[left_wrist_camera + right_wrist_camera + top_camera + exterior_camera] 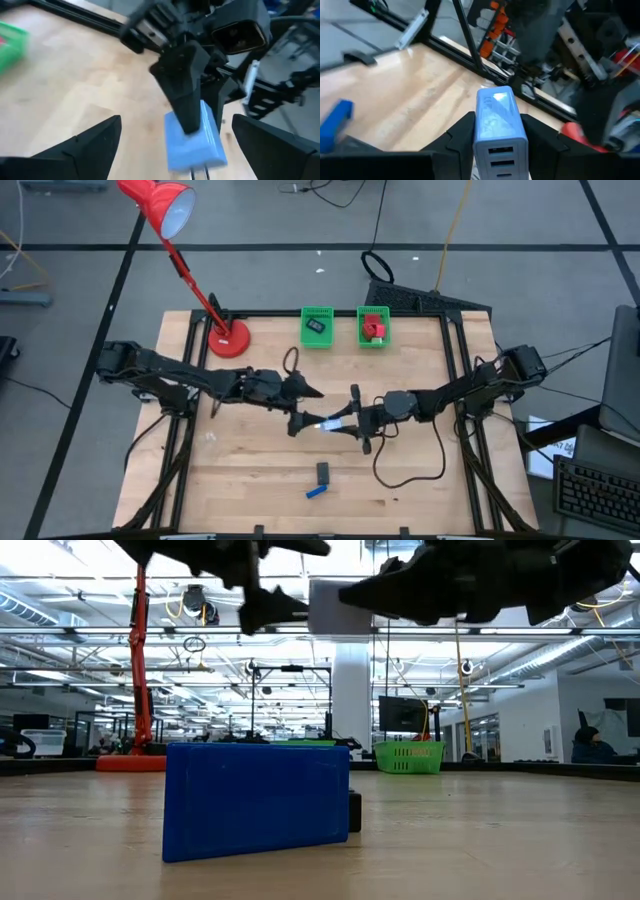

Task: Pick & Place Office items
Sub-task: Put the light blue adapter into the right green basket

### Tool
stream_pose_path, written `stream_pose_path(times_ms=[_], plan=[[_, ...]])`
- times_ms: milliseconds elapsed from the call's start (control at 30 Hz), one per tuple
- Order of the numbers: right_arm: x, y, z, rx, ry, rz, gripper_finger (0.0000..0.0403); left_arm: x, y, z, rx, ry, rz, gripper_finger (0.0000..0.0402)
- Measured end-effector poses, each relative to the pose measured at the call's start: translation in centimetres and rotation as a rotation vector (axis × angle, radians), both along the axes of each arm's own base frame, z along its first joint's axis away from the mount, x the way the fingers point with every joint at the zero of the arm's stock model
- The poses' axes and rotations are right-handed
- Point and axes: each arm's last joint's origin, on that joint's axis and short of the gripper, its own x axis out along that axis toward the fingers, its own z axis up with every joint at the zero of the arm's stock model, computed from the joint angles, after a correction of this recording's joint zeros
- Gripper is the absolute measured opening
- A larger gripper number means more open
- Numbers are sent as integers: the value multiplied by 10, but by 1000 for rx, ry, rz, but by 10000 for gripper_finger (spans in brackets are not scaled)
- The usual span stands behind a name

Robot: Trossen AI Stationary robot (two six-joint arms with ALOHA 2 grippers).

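A pale blue cube with two metal prongs hangs above the middle of the table, with my right gripper shut on it. My left gripper faces it from the table's left. It is wide open, and its fingers stand on either side of the cube without touching it. A blue oblong and a black oblong lie on the table near the front edge. My right gripper pinches the cube's two opposite sides between its two fingers. The fingers come level from the table's right. The cube is lifted clear of the table, with its pronged end toward my left gripper and its socket face toward my right wrist.
Two green baskets stand at the far edge, one holding a dark piece, the other a red one. A red desk lamp stands at the far left. A black cable loops on the table under my right arm.
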Motion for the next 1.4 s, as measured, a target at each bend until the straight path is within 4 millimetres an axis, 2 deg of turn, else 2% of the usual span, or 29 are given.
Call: stream_pose_path(times_ms=[200, 267, 367, 633, 833, 1033, 1133, 1333, 1400], plan=[[-9, -9, 15, 160, 53, 24, 123, -34, 1, 26, 136, 34, 80, 370], [-12, -14, 19, 197, 78, 25, 123, -46, 3, 31, 193, 68, 59, 370], [-17, -19, 24, 227, 97, 1, 123, -57, 4, 32, 171, 125, 86, 377], [-29, -26, 37, 300, 80, -20, 123, -64, -9, 34, 311, 124, 208, 387], [-44, -31, 33, 313, 51, -28, 123, -67, -18, 36, 376, 95, 310, 376], [-54, -44, 30, 354, 47, -79, 123, -67, -25, 39, 408, 68, 291, 370], [-57, -48, 31, 367, 37, -94, 123, -67, -27, 32, 411, 38, 268, 375], [-58, -49, 31, 368, 35, -96, 123, -70, -29, -4, 355, -132, 91, 387], [-58, -49, 31, 368, 35, -96, 123, -76, -25, -18, 350, -123, 87, 387]])
